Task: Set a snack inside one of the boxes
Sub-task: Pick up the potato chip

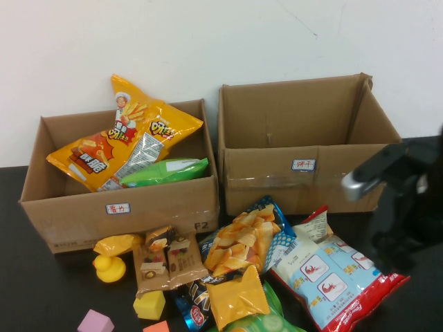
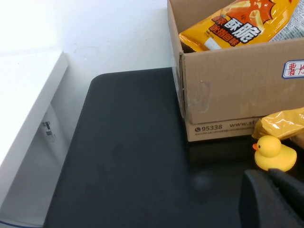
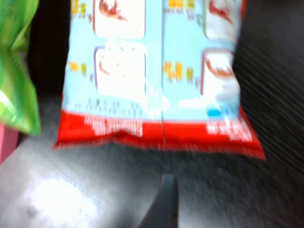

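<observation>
Standing side by side at the back of the black table (image 1: 41,290): the left cardboard box (image 1: 118,207) and the right cardboard box (image 1: 297,173), each wearing a small label. Already lying in the left box: a big orange chips bag (image 1: 118,138) and a green bag (image 1: 166,169). Showing nothing inside the right box, though its bottom is hiding from the high view.

Lying loose in front of the boxes: a light-blue and red snack bag (image 1: 332,277), a blue chips bag (image 1: 246,238), a brown snack pack (image 1: 169,259), and a rubber duck (image 1: 109,268).

Hanging just above the near red edge of the light-blue and red bag: the right gripper (image 1: 396,228), apparently carrying nothing; fully open. Probably preparing the pick, so grasping, lifting and dropping into a box are remaining.

Resting high over the table near the duck: the left gripper (image 2: 273,199), closed and empty, taking no part.
</observation>
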{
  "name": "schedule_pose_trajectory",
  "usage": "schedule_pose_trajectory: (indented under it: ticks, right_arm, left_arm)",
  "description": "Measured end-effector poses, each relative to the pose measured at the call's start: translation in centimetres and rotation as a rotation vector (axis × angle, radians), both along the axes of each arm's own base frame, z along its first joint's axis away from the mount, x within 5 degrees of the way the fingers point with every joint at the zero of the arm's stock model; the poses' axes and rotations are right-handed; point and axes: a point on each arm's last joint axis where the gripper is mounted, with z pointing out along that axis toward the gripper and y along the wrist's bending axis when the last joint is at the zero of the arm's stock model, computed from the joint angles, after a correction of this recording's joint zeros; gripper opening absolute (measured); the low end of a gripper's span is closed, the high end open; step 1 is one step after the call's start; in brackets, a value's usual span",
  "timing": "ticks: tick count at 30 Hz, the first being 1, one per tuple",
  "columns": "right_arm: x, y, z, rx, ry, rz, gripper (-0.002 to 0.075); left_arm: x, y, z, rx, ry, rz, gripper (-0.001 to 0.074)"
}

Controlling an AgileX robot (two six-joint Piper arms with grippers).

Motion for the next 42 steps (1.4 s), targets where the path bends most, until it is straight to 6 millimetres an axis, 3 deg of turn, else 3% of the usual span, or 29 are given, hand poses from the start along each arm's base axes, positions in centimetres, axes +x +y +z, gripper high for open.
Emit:
schedule_pose_trajectory:
  ticks: [4,14,23,25,27,30,37,42]
  right_arm:
    - [2.0,1.0,-2.8,0.008,0.041,0.022,0.0687]
    - [5.7,3.5,-7.7,0.095,0.14,0.083,0.0692]
    - [7.0,3.0,-10.9,0.147,0.206,0.076,0.0693]
    - [6.9,3.2,-11.2,0.158,0.217,0.089,0.0655]
    - [6.9,3.2,-11.1,0.17,0.224,0.099,0.0549]
    - [6.8,3.4,-10.8,0.188,0.251,0.095,0.0311]
    - [6.2,3.1,-8.1,0.182,0.244,0.069,0.0261]
    - [4.7,1.9,-0.9,0.145,0.123,0.059,0.0259]
  left_arm:
    - [0.0,0.0,0.0,0.0,0.0,0.0,-0.0003]
    - [0.0,0.0,0.0,0.0,0.0,0.0,-0.0003]
    - [0.0,0.0,0.0,0.0,0.0,0.0,-0.0003]
    - [0.0,0.0,0.0,0.0,0.0,0.0,-0.0003]
    - [0.0,0.0,0.0,0.0,0.0,0.0,-0.0003]
    - [0.0,0.0,0.0,0.0,0.0,0.0,-0.0003]
    - [0.0,0.0,0.0,0.0,0.0,0.0,-0.0003]
    - [0.0,0.0,0.0,0.0,0.0,0.0,-0.0003]
